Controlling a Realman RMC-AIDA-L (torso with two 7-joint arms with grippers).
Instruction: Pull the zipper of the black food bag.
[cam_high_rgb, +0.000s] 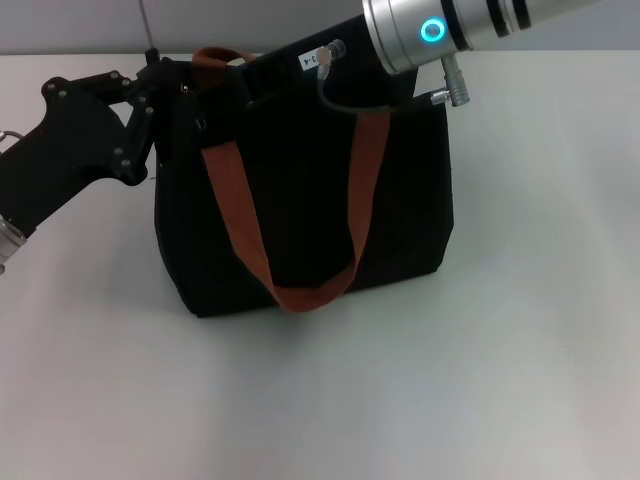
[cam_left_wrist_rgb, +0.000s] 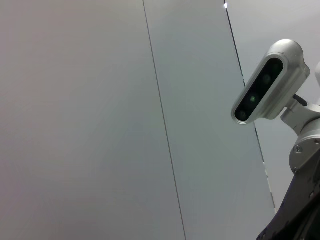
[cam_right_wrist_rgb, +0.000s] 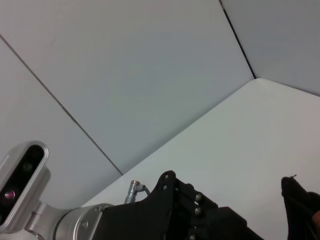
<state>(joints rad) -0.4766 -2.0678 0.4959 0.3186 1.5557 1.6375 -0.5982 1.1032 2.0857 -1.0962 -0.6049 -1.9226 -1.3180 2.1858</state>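
We see the bag (cam_high_rgb: 300, 210) standing on the white table (cam_high_rgb: 450, 380), with its orange straps (cam_high_rgb: 240, 230) hanging down the front. Our left gripper (cam_high_rgb: 160, 85) is at the bag's top left corner. Our right gripper (cam_high_rgb: 225, 85) reaches over the bag's top. Our left gripper's jaws are closed, but we cannot tell how our right gripper's jaws stand. We cannot see the zipper.

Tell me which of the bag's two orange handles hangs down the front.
The long handle looping down the bag's front panel. The other handle only peeks up at the top rear, beside the left gripper.
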